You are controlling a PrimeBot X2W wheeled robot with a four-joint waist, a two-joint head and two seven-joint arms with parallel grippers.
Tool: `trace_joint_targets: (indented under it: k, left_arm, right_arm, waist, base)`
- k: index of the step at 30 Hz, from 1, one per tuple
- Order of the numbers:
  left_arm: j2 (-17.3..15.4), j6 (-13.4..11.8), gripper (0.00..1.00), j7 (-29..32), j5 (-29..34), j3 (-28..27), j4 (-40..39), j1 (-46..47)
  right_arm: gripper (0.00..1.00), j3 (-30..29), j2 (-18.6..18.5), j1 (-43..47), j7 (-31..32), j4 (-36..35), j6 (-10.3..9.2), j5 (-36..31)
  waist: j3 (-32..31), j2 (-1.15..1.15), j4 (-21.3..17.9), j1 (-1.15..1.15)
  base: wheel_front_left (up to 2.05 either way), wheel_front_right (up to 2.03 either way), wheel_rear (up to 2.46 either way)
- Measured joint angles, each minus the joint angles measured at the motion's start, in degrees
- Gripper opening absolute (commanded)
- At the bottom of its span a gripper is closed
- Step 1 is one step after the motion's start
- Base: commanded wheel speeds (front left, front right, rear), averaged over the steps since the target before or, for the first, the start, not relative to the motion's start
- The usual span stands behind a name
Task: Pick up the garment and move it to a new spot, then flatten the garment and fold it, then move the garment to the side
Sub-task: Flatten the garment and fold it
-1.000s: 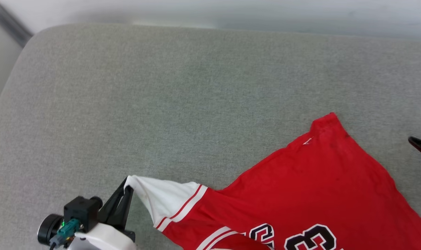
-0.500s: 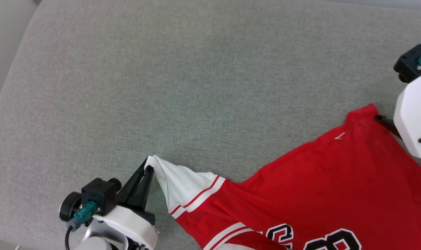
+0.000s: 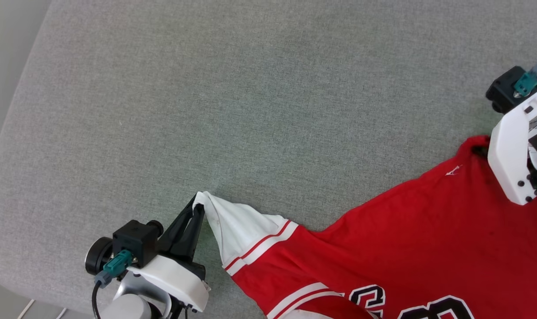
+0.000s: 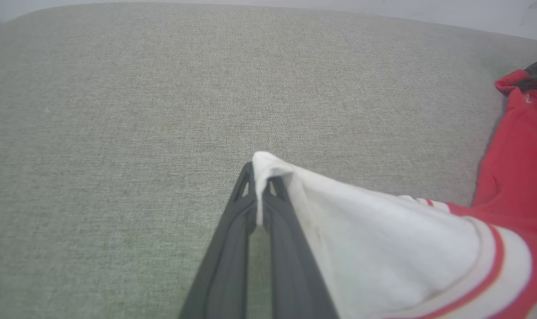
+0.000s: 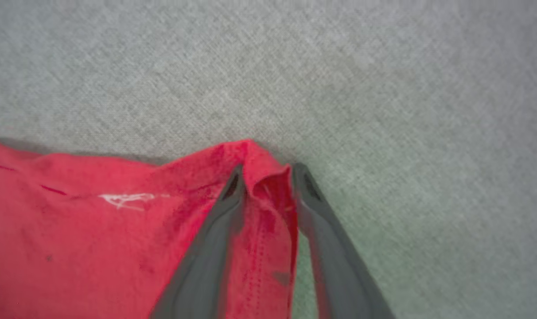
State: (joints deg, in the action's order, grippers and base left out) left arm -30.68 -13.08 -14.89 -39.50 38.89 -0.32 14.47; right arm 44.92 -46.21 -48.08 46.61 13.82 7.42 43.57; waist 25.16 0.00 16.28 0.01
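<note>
Grey-green woven upholstery (image 3: 250, 110) is what everything is laid on, some kind of padded top with a rounded left edge. Starting at the left gripper (image 4: 259, 173): its two dark fingers are pressed together, and the tip of the white sleeve (image 4: 366, 221) is pinched between them, pulled up into a little peak off the surface. From there the sleeve is stretched rightward to its red-white striped trim (image 3: 259, 246), where the red body of the garment (image 3: 406, 230) is met. The garment is spread over the near right part of the surface, with a black, white-outlined print (image 3: 428, 305) cut off by the near edge of the head view. Over at the shirt's far right end, the right gripper (image 5: 264, 170) is seen with its fingers partly apart and a bunched red corner (image 5: 255, 155) sitting in between. Whether that corner is actually being squeezed can't be told tbh.
</note>
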Motion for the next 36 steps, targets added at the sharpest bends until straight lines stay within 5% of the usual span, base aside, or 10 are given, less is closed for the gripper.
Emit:
trace_joint_targets:
  k: [18, 29, 36]
  left_arm:
    - [-5.2, 0.1, 0.0, 2.71, 4.54, -2.76, -3.86, 7.85]
    - [-4.54, 4.48, 0.0, 7.31, 7.39, -6.71, -2.56, 33.57]
    - [-1.31, 8.69, 0.0, 10.07, 8.87, -7.71, 3.24, 52.93]
  right_arm:
    - [0.0, -1.7, -2.25, -0.63, -22.95, -3.27, 0.09, 2.44]
    - [0.0, -14.72, 2.22, -8.54, -27.72, -4.34, 0.09, -6.48]
    - [0.0, -20.34, 6.56, -19.89, -26.54, -3.99, 0.09, -12.67]
  waist:
    - [-11.58, 0.0, -5.3, -0.01]
    - [-8.12, 0.0, -9.15, -0.01]
    - [-2.72, 0.0, -10.62, 0.0]
  base:
    - [0.0, 0.0, 0.0]
    - [0.0, 0.0, 0.0]
    - [0.0, 0.0, 0.0]
